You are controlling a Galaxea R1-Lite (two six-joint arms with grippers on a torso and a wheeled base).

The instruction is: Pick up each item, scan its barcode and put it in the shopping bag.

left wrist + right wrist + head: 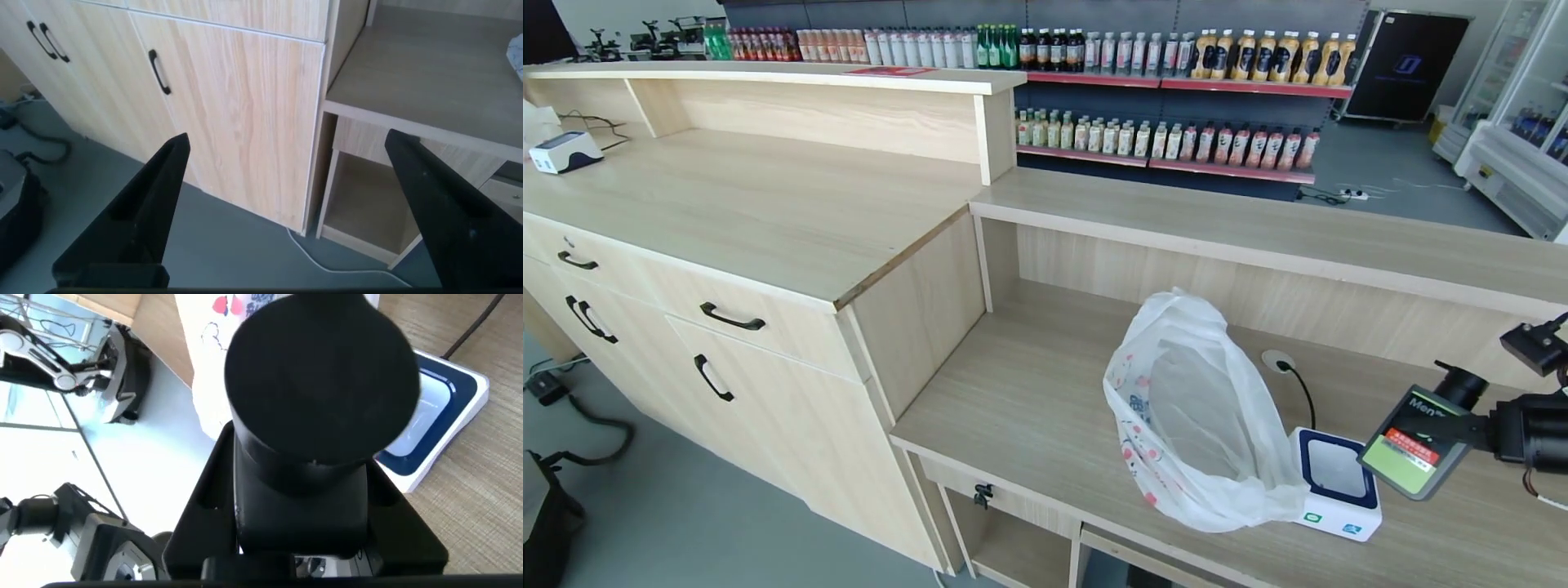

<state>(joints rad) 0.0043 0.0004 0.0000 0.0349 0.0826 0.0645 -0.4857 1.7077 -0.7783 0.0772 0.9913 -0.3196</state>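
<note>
Gripping the bottle (1417, 445) in the right hand (1485, 426), clenched near its black cap (319, 384), tilting it in the air just beside the scanner (1335, 482) on the lower bench (1029, 400)

Judging the scan as the step in hand: turning the printed label (1409, 449) squarely toward the scanner's glass window, holding it near but apart, still moving, avoiding the cable (1303, 392) behind

Reading the bottle as flat-sided, grey, smooth plastic, with a glossy green and red label and a round matte cap

Noting the shopping bag (1201, 425) touching the scanner: thin, translucent, crinkled film, mouth gaping, probably collapsing if brushed

Leaving the left hand (286, 204) released, fingers wide apart, hanging over the floor (245, 245) beside the cabinet (237, 106)
</note>
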